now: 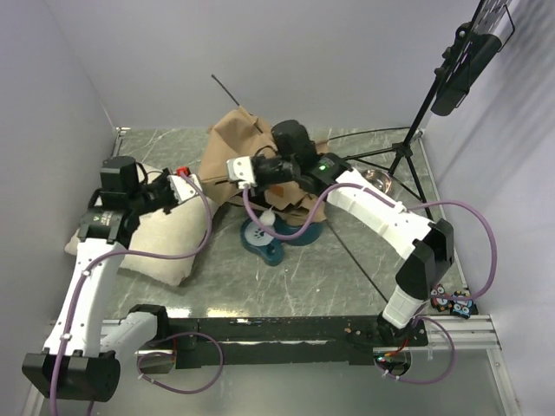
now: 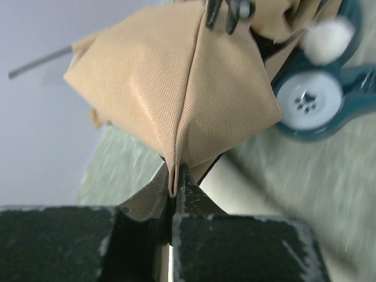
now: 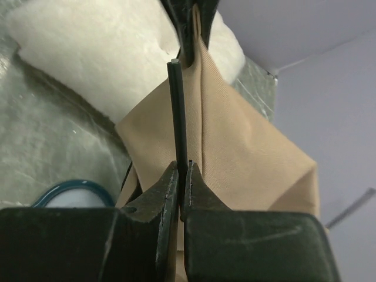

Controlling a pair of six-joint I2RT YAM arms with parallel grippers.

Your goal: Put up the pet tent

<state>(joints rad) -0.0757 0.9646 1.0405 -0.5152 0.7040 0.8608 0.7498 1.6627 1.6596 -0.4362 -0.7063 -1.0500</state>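
The pet tent (image 1: 245, 139) lies collapsed, a heap of tan fabric at the back middle of the table, with one thin pole (image 1: 227, 91) sticking up and back out of it. My left gripper (image 1: 198, 185) is shut on a seam fold of the tent fabric (image 2: 176, 106) at its left corner; the fold is pinched at the left gripper's tips (image 2: 173, 177). My right gripper (image 3: 183, 170) is shut on a thin dark pole (image 3: 178, 111) that runs along the fabric toward the left gripper's fingers (image 3: 183, 26). The white pompom (image 2: 326, 39) hangs nearby.
A cream-white pillow (image 1: 165, 236) lies under the left arm. In front of the tent sits a teal paw-print dish (image 1: 264, 240). At the back right stands a black tripod (image 1: 401, 156) with spread legs. Grey walls close in the table's sides and back.
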